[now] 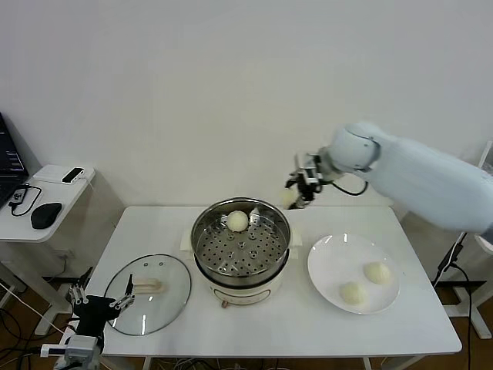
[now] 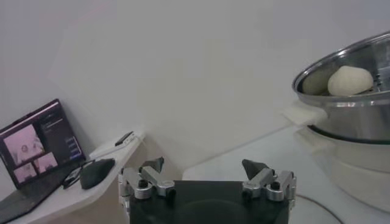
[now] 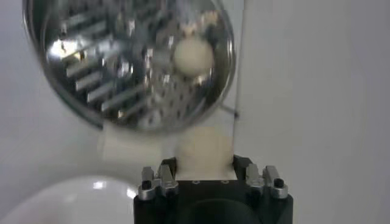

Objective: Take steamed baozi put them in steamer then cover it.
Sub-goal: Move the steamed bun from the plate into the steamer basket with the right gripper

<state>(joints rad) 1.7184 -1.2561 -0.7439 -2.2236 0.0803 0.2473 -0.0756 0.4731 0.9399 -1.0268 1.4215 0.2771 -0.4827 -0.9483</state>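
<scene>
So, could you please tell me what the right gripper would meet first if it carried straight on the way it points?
Probably the steamer: the right gripper, shut on a baozi, points toward its near rim, though depth is unclear.

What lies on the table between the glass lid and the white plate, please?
In the head view, the steamer stands between the cover and the plate, with one baozi on its perforated tray.

I'm looking at the white table (image 1: 293, 324): steamer (image 1: 240, 254) in the middle, glass cover (image 1: 150, 294) lying flat to its left, white plate (image 1: 331, 266) to its right. A side table (image 1: 65, 202) carries a mouse (image 1: 46, 214).
</scene>
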